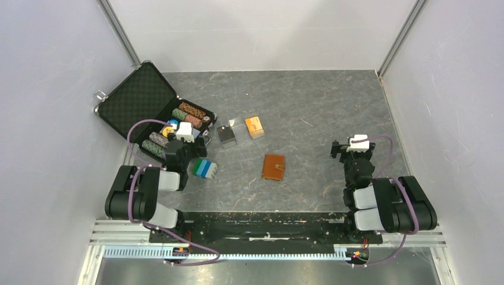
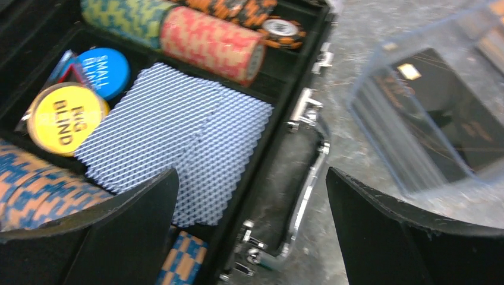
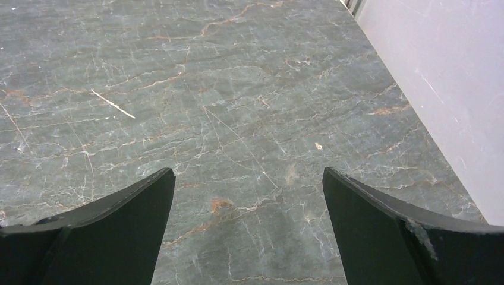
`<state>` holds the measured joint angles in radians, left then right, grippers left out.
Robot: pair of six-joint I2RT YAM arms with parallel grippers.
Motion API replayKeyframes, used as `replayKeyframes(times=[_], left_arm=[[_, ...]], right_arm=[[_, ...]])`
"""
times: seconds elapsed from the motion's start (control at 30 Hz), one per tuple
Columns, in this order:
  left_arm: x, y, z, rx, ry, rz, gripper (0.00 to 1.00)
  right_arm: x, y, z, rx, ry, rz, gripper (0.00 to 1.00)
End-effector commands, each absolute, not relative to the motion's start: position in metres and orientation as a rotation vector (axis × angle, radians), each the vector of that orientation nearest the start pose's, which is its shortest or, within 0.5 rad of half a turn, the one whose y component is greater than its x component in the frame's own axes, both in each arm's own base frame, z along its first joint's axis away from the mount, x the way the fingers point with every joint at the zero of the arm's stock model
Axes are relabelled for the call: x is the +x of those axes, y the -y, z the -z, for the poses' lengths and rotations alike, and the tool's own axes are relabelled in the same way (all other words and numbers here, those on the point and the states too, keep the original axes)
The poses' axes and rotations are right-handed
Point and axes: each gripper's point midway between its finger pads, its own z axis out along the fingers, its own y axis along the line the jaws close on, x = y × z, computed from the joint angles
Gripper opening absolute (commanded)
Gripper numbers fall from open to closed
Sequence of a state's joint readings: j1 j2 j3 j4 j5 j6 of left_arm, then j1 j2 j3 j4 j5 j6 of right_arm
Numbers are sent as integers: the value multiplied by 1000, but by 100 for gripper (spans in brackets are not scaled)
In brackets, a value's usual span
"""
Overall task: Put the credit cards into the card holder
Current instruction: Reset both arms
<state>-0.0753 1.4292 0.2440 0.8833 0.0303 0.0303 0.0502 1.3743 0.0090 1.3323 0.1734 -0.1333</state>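
The tan-brown card holder (image 1: 274, 167) lies closed on the table's middle. A stack of dark credit cards (image 1: 226, 134) and a stack of orange ones (image 1: 255, 126) lie behind it, each in a clear box. The dark cards also show at the upper right of the left wrist view (image 2: 451, 113). My left gripper (image 1: 201, 142) is open and empty over the briefcase's front edge and handle (image 2: 300, 172), left of the dark cards; its jaws (image 2: 251, 175) hold nothing. My right gripper (image 1: 339, 148) is open and empty over bare table (image 3: 248, 172), right of the card holder.
An open black foam-lined briefcase (image 1: 138, 95) at the left holds rows of poker chips (image 2: 211, 41), a blue-patterned card deck (image 2: 178, 130) and round blind buttons (image 2: 65, 116). A blue-green-white striped block (image 1: 205, 168) lies near the left arm. Grey walls enclose the table.
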Motion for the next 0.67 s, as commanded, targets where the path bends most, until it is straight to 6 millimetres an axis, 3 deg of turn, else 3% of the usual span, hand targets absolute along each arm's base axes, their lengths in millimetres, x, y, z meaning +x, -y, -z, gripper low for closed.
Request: replayKeyframes(times=[0.0,0.63], left_arm=[[379,1,-89,-28,-1747,-71,100],[380,7,-90,-23,-1731,-41,100]], right_arm=[[300,19,-84,-44,-1614,209,98],[301,18,-84,-56,-1616,209,98]])
